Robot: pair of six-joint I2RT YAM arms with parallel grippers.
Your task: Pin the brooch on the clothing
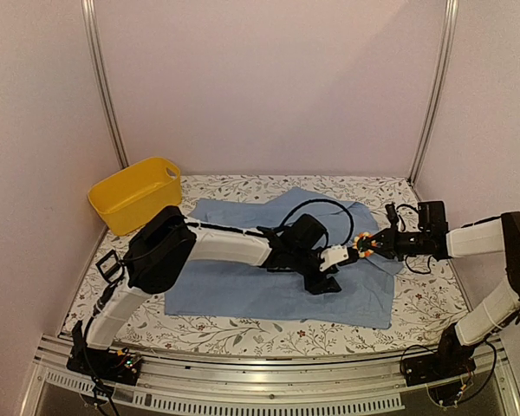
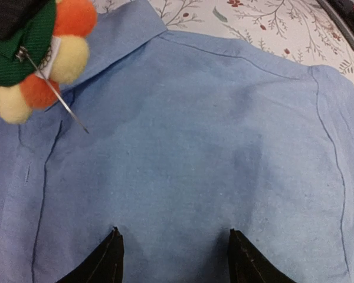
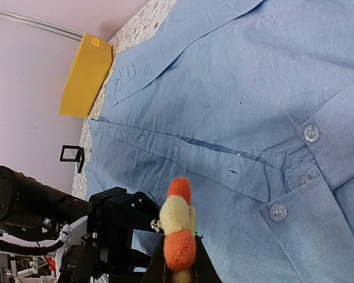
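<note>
1. Top external view:
   - The clothing lies spread flat across the middle of the counter.
   - A yellow basin stands at 10 o'clock, near the shirt's far left corner.
   - The left arm reaches in from 8 o'clock. The left end effector is over the cloth just right of centre.
   - The right end effector enters from 3 o'clock. It is clamped on the brooch, just beside the left end effector and over the shirt.

2. Left wrist view:
   - The left end effector is at 6 o'clock. Its jaws stand apart and grip nothing.
   - The fingertips are at the cloth. Actual contact cannot be determined.
   - The brooch is at 10 o'clock. Orange and pale-yellow petals and a green backing are visible.
   - The pin is unclasped and its tip points toward 4 o'clock. It lies over the clothing, just below the collar.
   - It cannot be determined whether the tip touches the fabric.

3. Right wrist view:
   - The right end effector is at 6 o'clock. It is closed on the brooch, which is seen edge-on.
   - The clothing fills the view behind, with its buttoned front strip running from 9 to 3 o'clock.
   - The basin is at 10 o'clock.
</note>
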